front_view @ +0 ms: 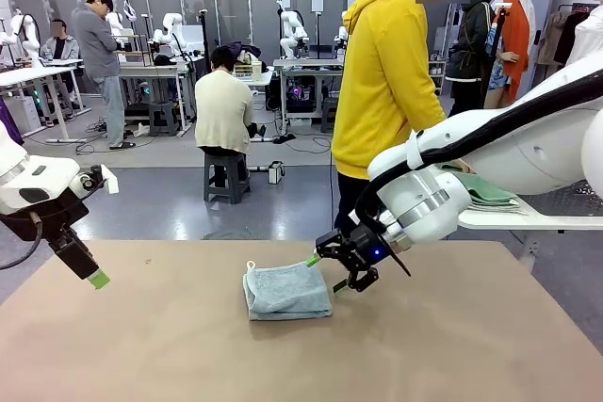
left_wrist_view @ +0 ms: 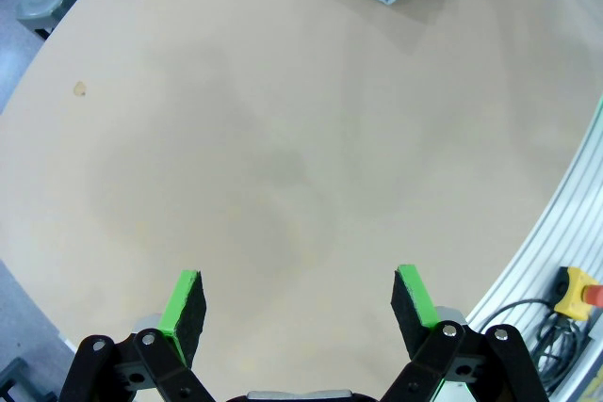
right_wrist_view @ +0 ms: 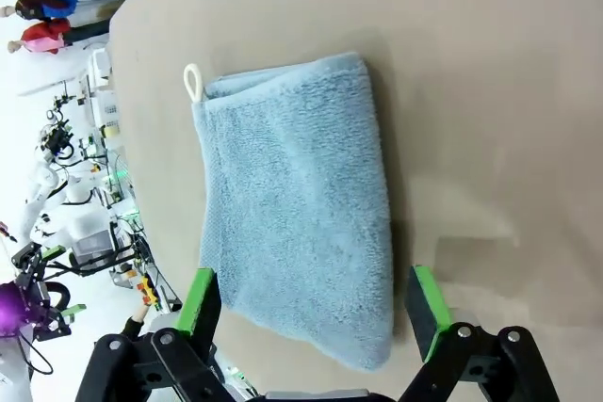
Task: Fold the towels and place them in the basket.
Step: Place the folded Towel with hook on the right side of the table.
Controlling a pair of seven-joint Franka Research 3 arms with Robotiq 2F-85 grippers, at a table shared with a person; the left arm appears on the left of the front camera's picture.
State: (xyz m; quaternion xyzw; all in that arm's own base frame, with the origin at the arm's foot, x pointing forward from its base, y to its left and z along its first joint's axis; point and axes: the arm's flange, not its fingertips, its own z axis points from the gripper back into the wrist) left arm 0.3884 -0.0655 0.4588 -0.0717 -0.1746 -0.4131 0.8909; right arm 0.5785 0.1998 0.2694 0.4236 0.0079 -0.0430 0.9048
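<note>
The folded pale blue towel [front_view: 286, 291] lies in the middle of the surface [front_view: 471, 345] with the right gripper [front_view: 326, 272] poised at its edge, jaws open, so a shallow pinch may catch only the top layer and unfold it on lifting.

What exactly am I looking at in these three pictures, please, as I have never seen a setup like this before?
The machine is a pair of white robot arms at a brown table, each ending in a black two-finger gripper with green pads. The wide picture is taken from between the arms, looking across at a person in a yellow hoodie. The other two come from cameras on the wrists, looking along each gripper's fingers. One folded pale blue-grey terry towel lies mid-table. The right gripper hovers open by its edge, and the left gripper hangs open over bare tabletop. Neither holds anything.
</note>
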